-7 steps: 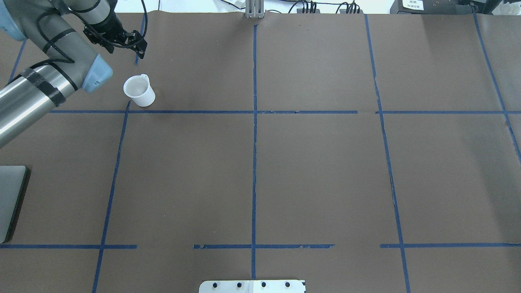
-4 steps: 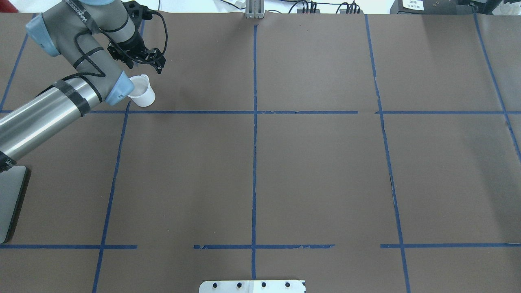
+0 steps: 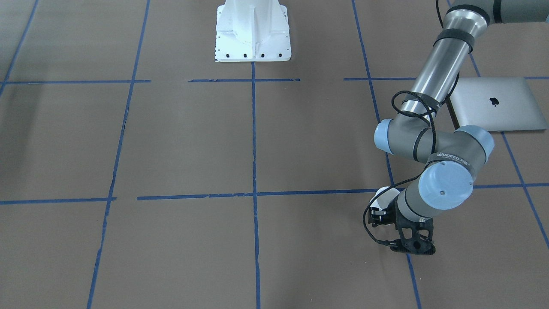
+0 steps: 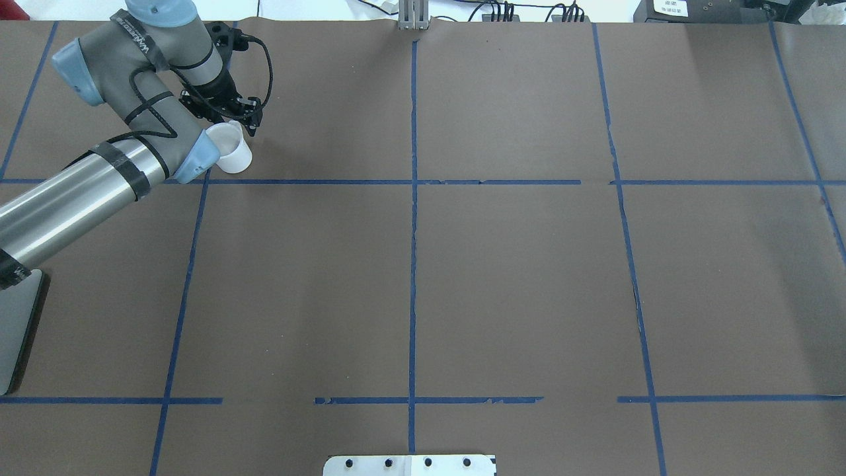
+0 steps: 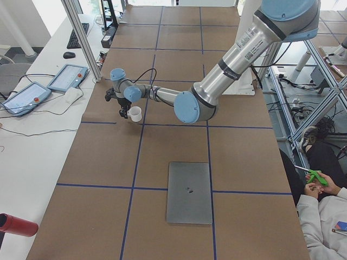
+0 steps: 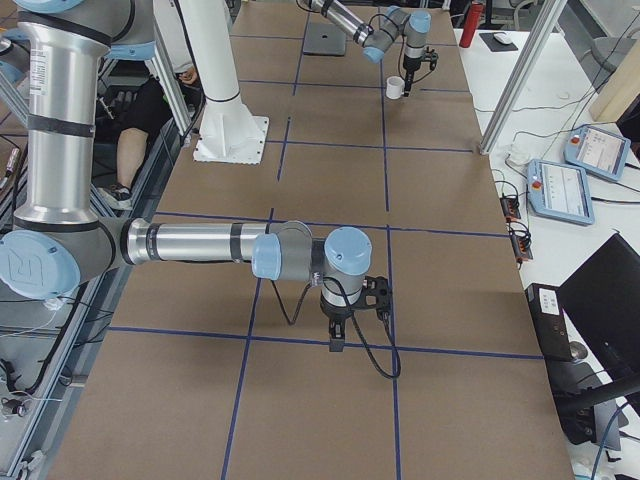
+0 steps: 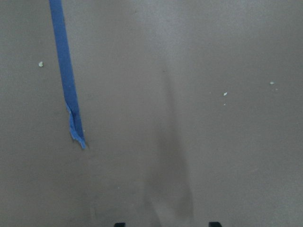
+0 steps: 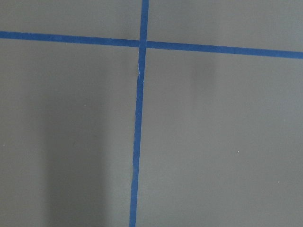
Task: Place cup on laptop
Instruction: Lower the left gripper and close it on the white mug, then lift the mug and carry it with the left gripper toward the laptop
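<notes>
Looking down, we see the left gripper (image 4: 250,125), fingers apart and holding nothing, just beside the cup (image 4: 232,151) in the upper left. The laptop (image 4: 13,330) lies well apart at the lower left edge. We cannot tell if the right gripper (image 6: 335,340) is closed.

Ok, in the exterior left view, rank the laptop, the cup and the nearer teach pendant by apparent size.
1. laptop, largest
2. nearer teach pendant, second
3. cup, plainly smallest
The last two lie farther from the camera than the laptop, so true sizes are unsure.
</notes>
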